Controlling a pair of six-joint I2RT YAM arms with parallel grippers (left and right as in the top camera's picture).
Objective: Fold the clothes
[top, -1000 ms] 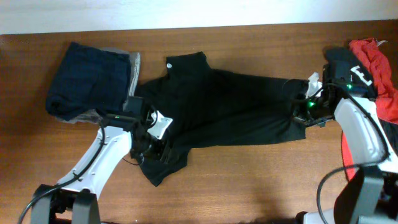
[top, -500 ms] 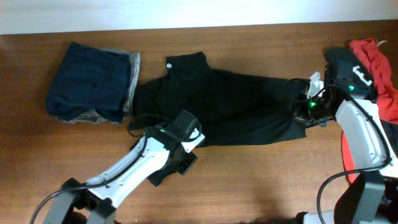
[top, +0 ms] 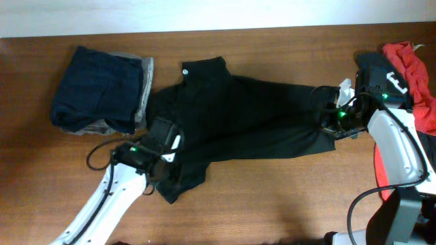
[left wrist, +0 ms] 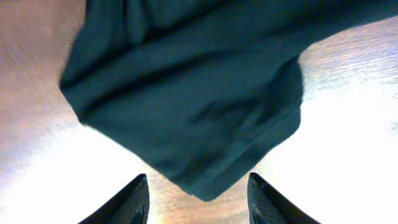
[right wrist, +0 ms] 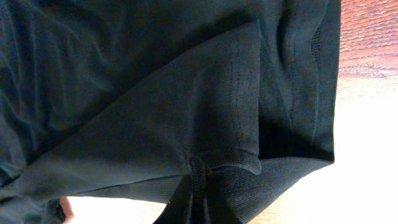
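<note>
The clothes are chiefly a large black shirt [top: 252, 122] spread flat on the wooden table [top: 272, 197], its white round logo [top: 185, 67] at the end of the back sleeve. Its left sleeve [top: 182, 178] lies angled toward the front. My left gripper [top: 162, 170] hovers over that sleeve and is open. In the left wrist view the sleeve [left wrist: 186, 106] tapers to a corner just ahead of the empty gap of the left gripper [left wrist: 198, 205]. My right gripper [top: 331, 122] is shut on the shirt's right hem [right wrist: 292, 93], the fabric bunched where the right gripper [right wrist: 199, 186] pinches it.
A folded stack of navy and grey garments [top: 102, 88] sits at the back left, beside the shirt's shoulder. A red garment [top: 415, 68] and a black item with white marks [top: 385, 76] lie at the right edge, behind my right arm.
The left arm swung right across the sleeve, then came back left, and its jaws narrowed slightly. The sleeve lies as before. The right arm has not moved.
</note>
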